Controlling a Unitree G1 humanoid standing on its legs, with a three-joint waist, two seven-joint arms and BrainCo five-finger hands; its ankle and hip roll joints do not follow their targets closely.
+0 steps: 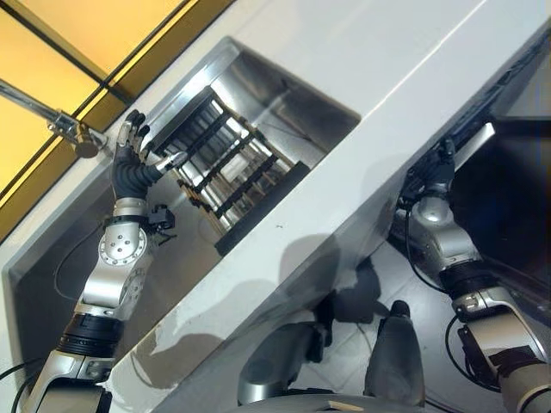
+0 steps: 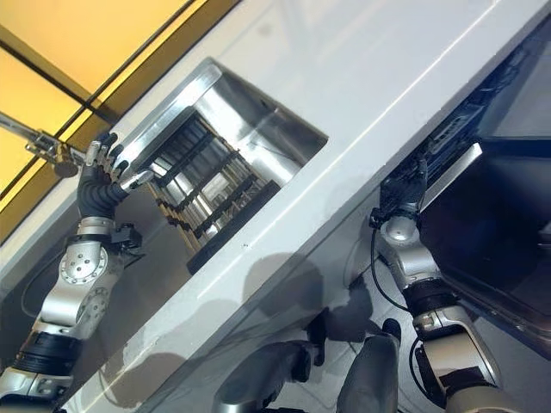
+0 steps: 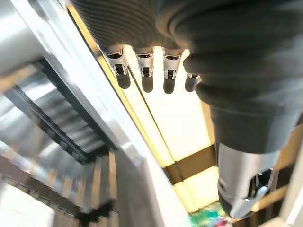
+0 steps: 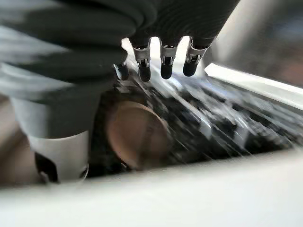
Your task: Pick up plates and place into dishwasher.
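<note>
Left hand (image 1: 129,146): raised above the sink's outer rim, fingers (image 3: 144,71) straight and spread a little, thumb apart, nothing held and nothing touched; the tap (image 1: 65,125) stands just past its fingertips. Sink (image 1: 284,95): a steel basin sunk in the white counter (image 1: 387,77), lying just beside the left hand on its thumb side. Rack (image 1: 232,168): a dark-framed rack of pale slats set inside the sink, its long axis running across the basin away from the left hand's thumb; the slats stand on edge in a row across it. Right hand (image 4: 163,59): reaching into the dishwasher (image 2: 482,224), which stands open under the counter's front edge; fingers straight and slightly parted, closed on nothing, thumb set apart. Plate (image 4: 135,135): a brownish round disc inside the dishwasher, below the right hand's fingertips and beside its thumb, clear of the fingers; it appears to stand on edge among the dark wires of the dishwasher basket (image 4: 222,125), face turned toward the hand, though blur hides how it is seated. Whether the thumb touches the plate cannot be told.
</note>
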